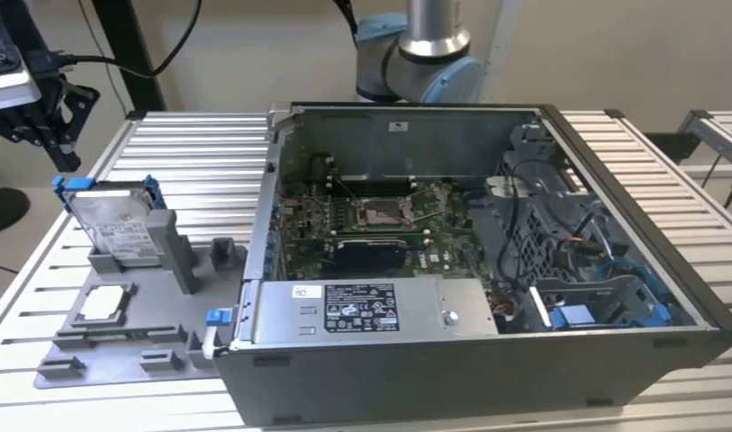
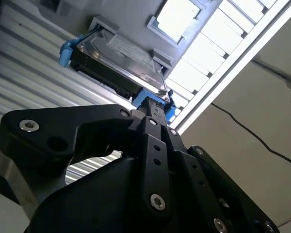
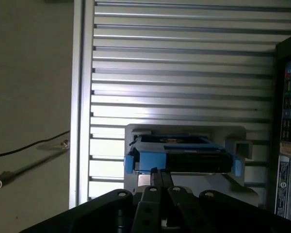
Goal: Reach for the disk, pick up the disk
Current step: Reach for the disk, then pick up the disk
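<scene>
Evidently the reach is nearly done: the claw (image 1: 69,162), narrow and empty, hovers just above the disk (image 1: 116,220), not yet gripped or lifted from its grey holder (image 1: 179,265).

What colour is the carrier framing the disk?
Blue. The carrier frames the silver disk; it shows best in the exterior view.

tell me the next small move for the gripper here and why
Probably open the jaws before going lower: the gripper hangs just above the blue-framed disk, which stands upright in its gray holder, and its jaws look pressed together.
</scene>
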Available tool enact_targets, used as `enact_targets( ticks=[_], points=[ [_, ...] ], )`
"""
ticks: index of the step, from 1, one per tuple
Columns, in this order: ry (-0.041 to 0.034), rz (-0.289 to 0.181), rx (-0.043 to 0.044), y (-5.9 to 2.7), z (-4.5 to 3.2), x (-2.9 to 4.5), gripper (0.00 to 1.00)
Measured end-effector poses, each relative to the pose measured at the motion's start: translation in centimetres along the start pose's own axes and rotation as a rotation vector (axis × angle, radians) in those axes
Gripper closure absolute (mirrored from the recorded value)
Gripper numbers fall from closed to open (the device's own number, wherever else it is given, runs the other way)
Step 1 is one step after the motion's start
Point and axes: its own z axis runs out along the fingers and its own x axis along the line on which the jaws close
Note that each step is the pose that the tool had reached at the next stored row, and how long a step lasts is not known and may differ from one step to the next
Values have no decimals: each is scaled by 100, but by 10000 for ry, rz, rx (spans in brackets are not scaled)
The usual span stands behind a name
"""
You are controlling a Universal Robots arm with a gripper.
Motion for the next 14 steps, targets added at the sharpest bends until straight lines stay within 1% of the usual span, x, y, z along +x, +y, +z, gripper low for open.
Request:
enact_targets(
  ticks=[4, 7, 10, 14],
  points=[
    [0, -14, 0, 0, 0, 1, 100],
    [8, -177, 1, 0, -1, 1, 100],
    [22, -581, 0, 0, 0, 2, 100],
    [49, -1282, 1, 0, 0, 2, 100]
  ],
)
